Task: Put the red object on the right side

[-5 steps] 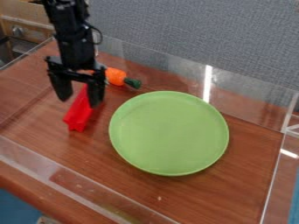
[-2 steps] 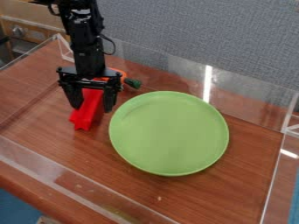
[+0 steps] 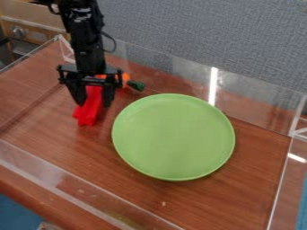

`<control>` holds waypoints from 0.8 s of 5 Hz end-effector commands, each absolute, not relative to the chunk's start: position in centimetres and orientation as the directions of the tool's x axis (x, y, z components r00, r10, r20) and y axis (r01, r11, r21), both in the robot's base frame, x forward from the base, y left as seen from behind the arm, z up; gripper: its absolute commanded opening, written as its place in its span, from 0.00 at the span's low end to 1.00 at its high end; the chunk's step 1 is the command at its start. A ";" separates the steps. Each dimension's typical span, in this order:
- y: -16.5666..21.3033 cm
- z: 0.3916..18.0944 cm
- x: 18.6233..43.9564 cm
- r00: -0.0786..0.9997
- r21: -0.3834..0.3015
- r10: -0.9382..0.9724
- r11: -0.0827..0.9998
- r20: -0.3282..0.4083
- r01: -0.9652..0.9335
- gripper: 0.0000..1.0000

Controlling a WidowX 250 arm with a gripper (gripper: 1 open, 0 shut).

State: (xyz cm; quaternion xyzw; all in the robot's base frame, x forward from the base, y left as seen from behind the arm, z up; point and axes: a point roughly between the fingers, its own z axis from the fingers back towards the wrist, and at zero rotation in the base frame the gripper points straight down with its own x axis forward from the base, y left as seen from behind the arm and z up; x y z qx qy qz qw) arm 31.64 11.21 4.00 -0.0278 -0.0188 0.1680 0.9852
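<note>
The red object [image 3: 86,114] is a bright red bar lying on the wooden table at the left, just left of the green plate. My black gripper [image 3: 92,100] points straight down over it, its two fingers open on either side of the bar's upper end. The bar's lower end sticks out below the fingers and still rests on the table. The arm hides the top of the bar.
A large green plate [image 3: 174,137] fills the middle of the table. An orange carrot [image 3: 120,80] with a dark green tip lies just behind the gripper. Clear acrylic walls [image 3: 258,94] ring the wooden table [image 3: 48,157].
The gripper has rolled and sunk onto the red bar, and its fingers are still apart. The bar has turned slightly.
</note>
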 end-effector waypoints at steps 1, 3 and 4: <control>12.6 1.0 31.2 0.949 -0.050 0.314 0.948 -0.010 -0.314 0.00; 12.7 1.4 30.1 0.950 -0.035 0.310 0.950 -0.032 -0.311 0.00; 12.4 2.0 29.6 0.947 -0.037 0.320 0.946 -0.041 -0.321 1.00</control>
